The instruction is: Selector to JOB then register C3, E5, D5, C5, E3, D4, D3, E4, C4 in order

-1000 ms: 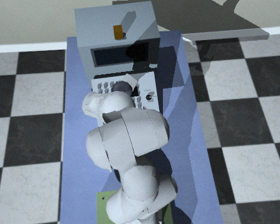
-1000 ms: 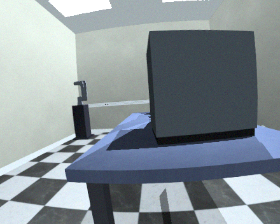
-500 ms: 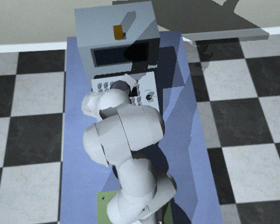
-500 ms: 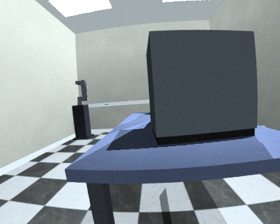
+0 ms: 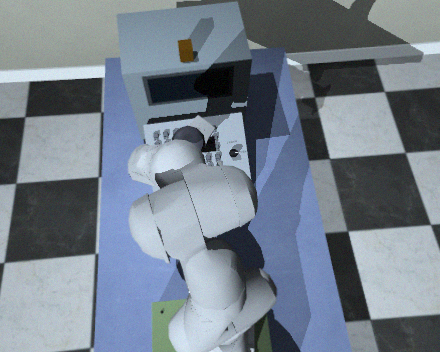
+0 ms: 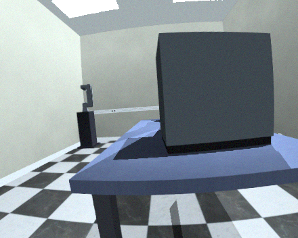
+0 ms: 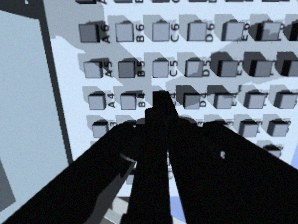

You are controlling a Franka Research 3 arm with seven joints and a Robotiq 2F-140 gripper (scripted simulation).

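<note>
The key panel (image 5: 239, 125) (image 7: 67, 107) slopes in front of the machine. In the wrist view, my gripper (image 7: 160, 104) is shut and empty, its fingertips over the spot of C4, hiding that key; touching or not cannot be told. C5 (image 7: 160, 69), D5 (image 7: 194, 69) and E5 (image 7: 228, 69) show beyond the tips. D4 (image 7: 191, 101) and E4 (image 7: 223, 101) are right of them. C3 and D3 are hidden by the fingers, E3 mostly so. No visible key is lit. The selector (image 5: 234, 153) is a dark knob at the panel's right; its setting is unreadable.
The grey machine housing (image 5: 136, 40) (image 6: 215, 88) with a dark screen (image 5: 171, 89) rises behind the panel. An orange block (image 5: 185, 50) is on its top. The arm (image 5: 201, 200) covers much of the panel in the top view. Raised neighbouring keys surround the fingertips.
</note>
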